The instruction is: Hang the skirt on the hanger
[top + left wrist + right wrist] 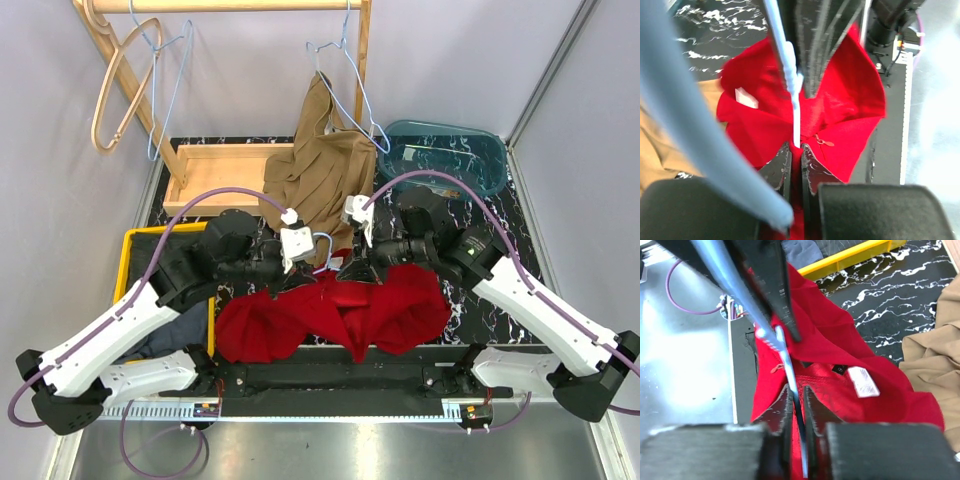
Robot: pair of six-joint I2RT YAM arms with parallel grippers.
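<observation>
Currently, left gripper (796,152) is clamped on the red skirt. Red skirt (330,315) lies bunched beneath it at the near edge of the table (500,215) (top edge reaching the wire). Right gripper (797,395) is closed on the blue wire hanger.

Premises: robotics test cell, not a dwelling. Evidence: 2 units, left arm (110,335) and right arm (545,305), bolted to a metal rail (330,409) at the desk's (500,215) near edge. Plain grey partition walls (470,60) enclose the desk on 3 sides. Wooden garment rack (230,6) behind the desk.
</observation>
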